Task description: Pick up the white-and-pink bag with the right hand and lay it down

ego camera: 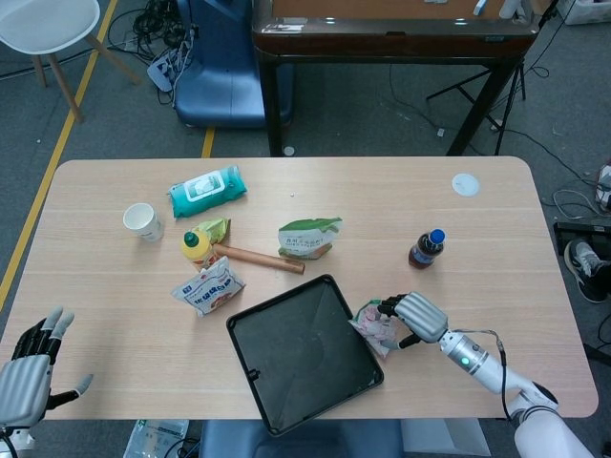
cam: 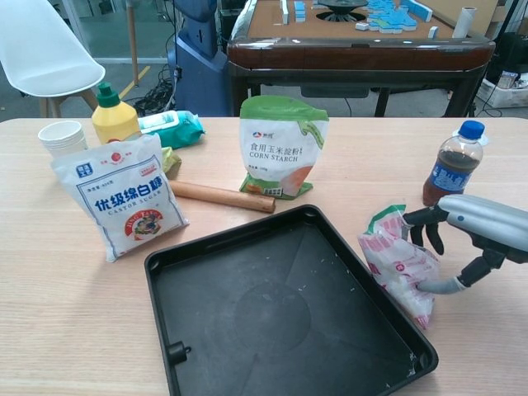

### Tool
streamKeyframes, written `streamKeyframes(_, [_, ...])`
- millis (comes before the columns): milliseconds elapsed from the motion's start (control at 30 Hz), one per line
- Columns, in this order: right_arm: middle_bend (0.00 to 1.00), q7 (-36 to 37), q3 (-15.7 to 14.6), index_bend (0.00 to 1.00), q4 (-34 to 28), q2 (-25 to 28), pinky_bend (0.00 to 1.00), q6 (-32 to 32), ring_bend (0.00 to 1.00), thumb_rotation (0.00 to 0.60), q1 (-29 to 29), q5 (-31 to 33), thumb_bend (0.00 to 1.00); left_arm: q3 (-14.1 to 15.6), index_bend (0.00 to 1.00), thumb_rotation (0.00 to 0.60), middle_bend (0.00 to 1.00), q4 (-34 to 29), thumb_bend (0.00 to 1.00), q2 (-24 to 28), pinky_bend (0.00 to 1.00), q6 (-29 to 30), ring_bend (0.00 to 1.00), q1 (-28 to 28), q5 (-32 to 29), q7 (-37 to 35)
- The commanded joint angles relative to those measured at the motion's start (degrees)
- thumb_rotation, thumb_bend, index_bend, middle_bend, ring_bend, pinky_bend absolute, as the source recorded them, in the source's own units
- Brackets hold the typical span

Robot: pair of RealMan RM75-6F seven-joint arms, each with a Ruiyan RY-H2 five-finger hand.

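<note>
At the near left corner of the worktop (ego camera: 496, 239), the left hand (ego camera: 27, 367) hangs with its fingers spread, holding nothing, well apart from everything that matters here. Further right stand a ribbed white paper cup (cam: 63, 136), a yellow squeeze bottle (cam: 113, 115) and a soft white sugar bag (cam: 121, 198), upright and slightly puffed; behind them lies a teal wipes pack (cam: 175, 128). A smooth wooden rolling pin (cam: 223, 196) lies between the sugar bag and the upright green-and-white corn starch pouch (cam: 281, 147).

The black tray (cam: 280, 322), a shallow square of matt plastic with rounded corners, fills the near middle. Against its right rim sits the white-and-pink bag (cam: 398, 264), a crinkly glossy film pouch, tilted with its long axis running from far-left down to near-right, its lower end low over or on the worktop; I cannot tell if it touches. The right hand (cam: 445, 239) grips it from the right side, dark fingers (cam: 422, 227) curled over its upper edge, so the bag lies directly left of the palm. Laying it flat likely means tipping it leftward or nearward without catching the tray rim. A brown drink bottle (cam: 452, 163) stands just beyond.
</note>
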Motion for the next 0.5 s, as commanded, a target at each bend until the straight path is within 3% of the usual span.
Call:
streamKeyframes(33, [0.39, 0.42, -0.41, 0.45, -0.35, 0.42, 0.45, -0.27, 0.38, 0.600, 0.32, -0.32, 0.48, 0.00, 0.08, 0.600, 0.01, -0.10, 0.18, 0.08, 0.05, 0.11, 0.00, 0.07, -0.06, 0.05])
streamKeyframes(233, [0.35, 0.52, -0.05, 0.36, -1.40, 1.43, 0.38, 1.77, 0.32, 0.600, -0.09, 0.05, 0.48, 0.02, 0.08, 0.600, 0.01, -0.29, 0.18, 0.05, 0.05, 0.01, 0.00, 0.02, -0.15, 0.41])
streamKeyframes(500, [0.34, -0.14, -1.05, 0.35, -2.67, 2.25, 0.37, 2.10, 0.30, 0.600, -0.40, -0.74, 0.48, 0.03, 0.08, 0.600, 0.01, -0.49, 0.18, -0.27, 0.05, -0.40, 0.00, -0.43, 0.22, 1.03])
